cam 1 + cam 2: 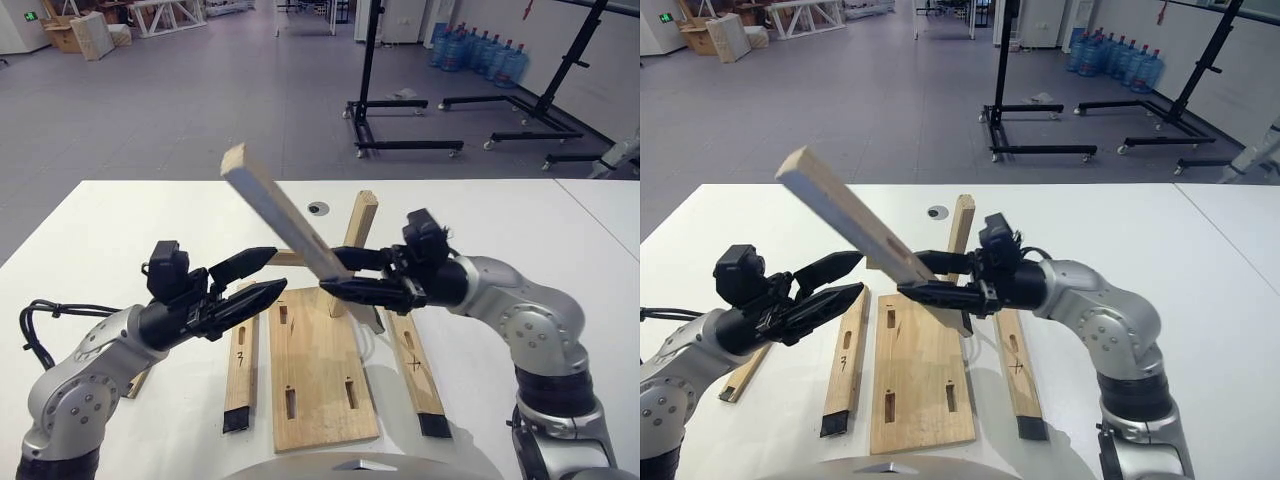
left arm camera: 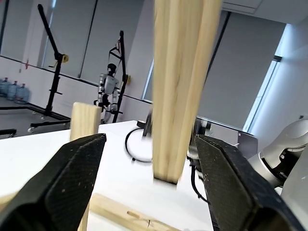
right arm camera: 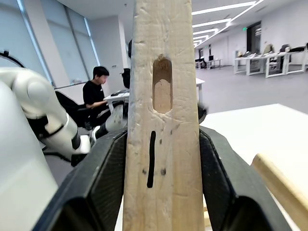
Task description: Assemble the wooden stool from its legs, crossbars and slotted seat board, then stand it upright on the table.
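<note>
One stiff, light-looking wooden leg [image 1: 280, 215] tilts above the slotted seat board [image 1: 315, 395], right gripper [image 1: 346, 275] clamped near its lower end, left gripper [image 1: 272, 272] partly open over the board; probably steadier gripped mid-length.

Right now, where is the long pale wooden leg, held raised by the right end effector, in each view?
Left eye view: long pale wooden leg slants from upper left to centre.
Right eye view: same slant, left of centre.
Left wrist view: upright, centre.
Right wrist view: upright, centre, in the right end effector.
Landmark: shorter wooden bar standing behind it.
</note>
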